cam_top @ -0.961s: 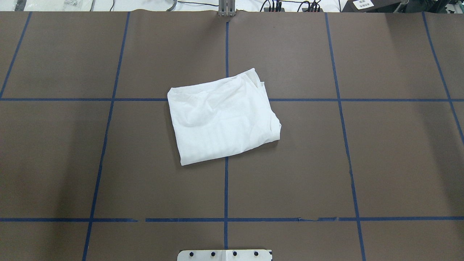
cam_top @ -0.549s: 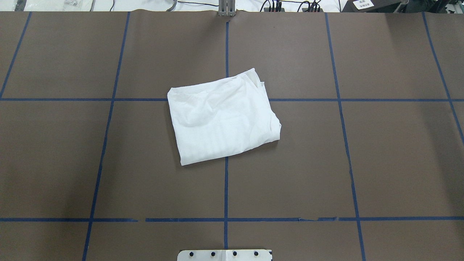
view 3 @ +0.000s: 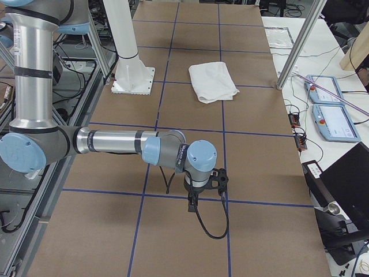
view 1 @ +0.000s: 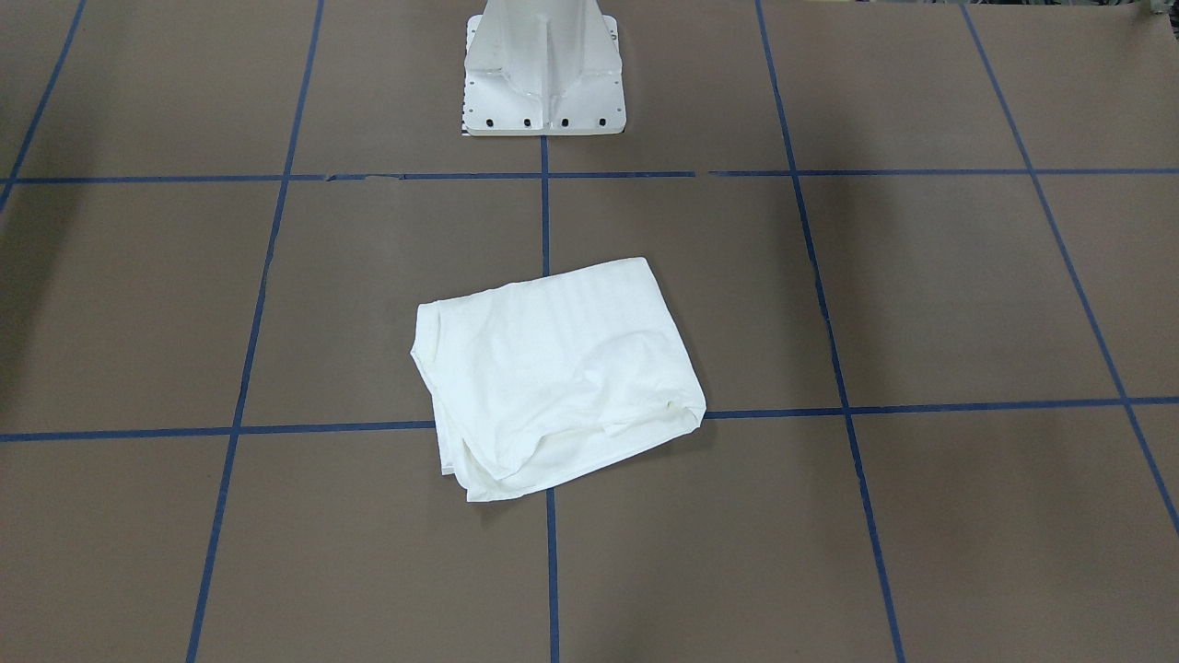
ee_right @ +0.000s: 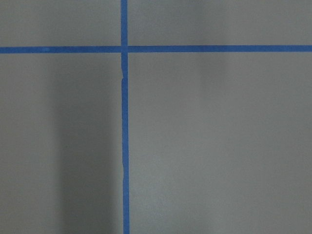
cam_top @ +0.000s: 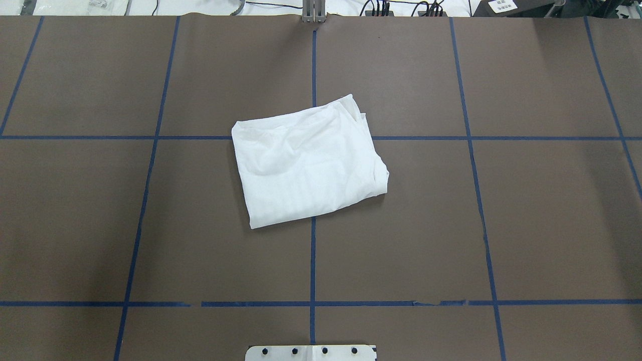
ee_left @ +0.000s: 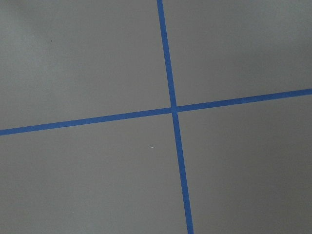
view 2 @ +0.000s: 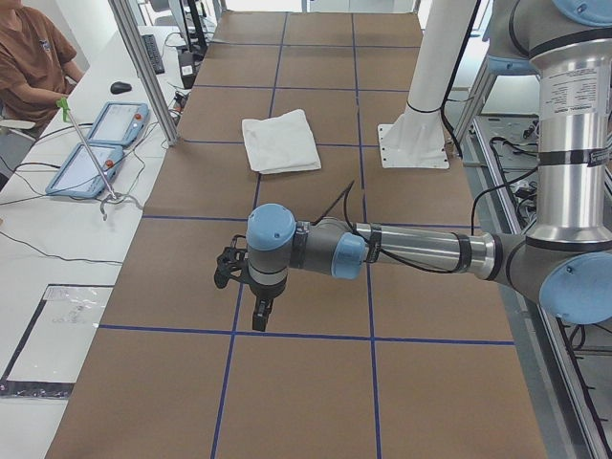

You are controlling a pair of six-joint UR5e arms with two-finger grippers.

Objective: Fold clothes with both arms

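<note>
The clothes (cam_top: 308,165) are one white shirt folded into a compact, slightly crooked rectangle, lying flat near the table's middle (view 1: 553,378). It also shows small in the left side view (view 2: 280,142) and the right side view (view 3: 213,81). Nothing touches it. My left gripper (view 2: 260,320) hangs well above the table near its left end, far from the shirt. My right gripper (view 3: 192,203) hangs likewise near the right end. Only the side views show the grippers, so I cannot tell whether they are open or shut. Both wrist views show only brown table and blue tape.
The white pedestal base (view 1: 543,74) stands on the robot's side of the shirt. Blue tape lines (cam_top: 312,260) divide the brown table into squares. Beyond the far edge, a seated person (view 2: 29,57) and blue tablets (view 2: 96,148) are at a side desk. Metal posts (view 2: 143,67) stand along that edge.
</note>
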